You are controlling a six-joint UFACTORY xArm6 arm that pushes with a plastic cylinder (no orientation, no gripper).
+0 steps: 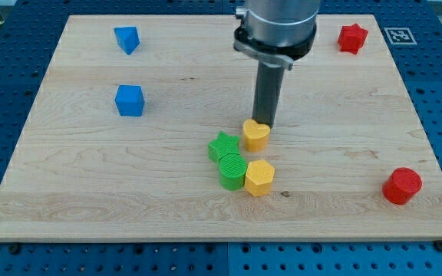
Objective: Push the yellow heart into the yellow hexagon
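Observation:
The yellow heart (256,135) lies near the middle of the wooden board (90,192). The yellow hexagon (258,178) sits just below it, with a small gap between them. My tip (264,123) stands right at the heart's upper edge, touching or nearly touching it. A green star (222,146) lies to the left of the heart, and a green cylinder (232,171) sits against the hexagon's left side.
A blue block (127,38) lies at the view's top left and a blue cube (130,100) below it. A red star (352,37) is at the top right, a red cylinder (401,185) at the lower right.

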